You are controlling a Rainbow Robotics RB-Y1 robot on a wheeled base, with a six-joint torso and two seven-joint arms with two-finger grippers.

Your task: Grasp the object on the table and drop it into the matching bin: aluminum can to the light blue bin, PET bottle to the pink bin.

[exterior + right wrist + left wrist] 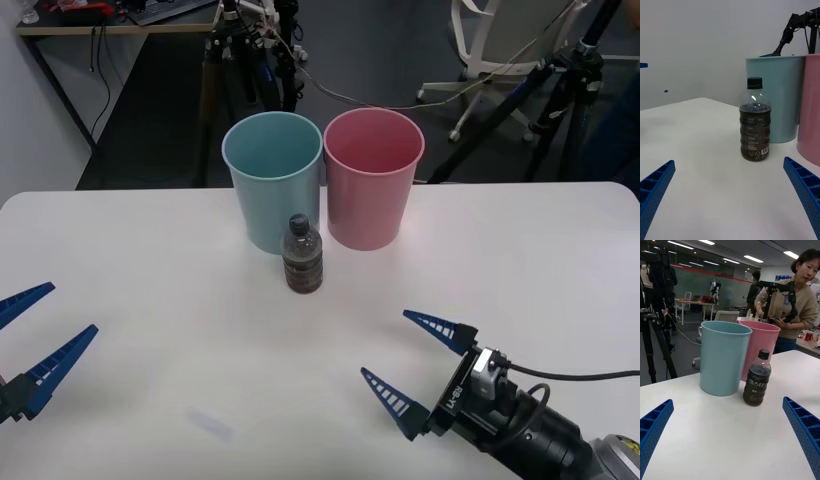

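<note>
bottle (302,255) stands upright on the table (150,260), just in front of both bins. looks light and slick, so grab the ribbed label band. right gripper (416,364) and left gripper (38,330) both gape wide, empty.

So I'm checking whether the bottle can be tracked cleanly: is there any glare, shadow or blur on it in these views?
Front view: PET bottle sharp, evenly lit, with only a soft shadow on the table. Right wrist view: a small highlight on its clear shoulder, edges crisp. Left wrist view: label readable, room behind softer; the end effector fingers are sharp at the edge.
</note>
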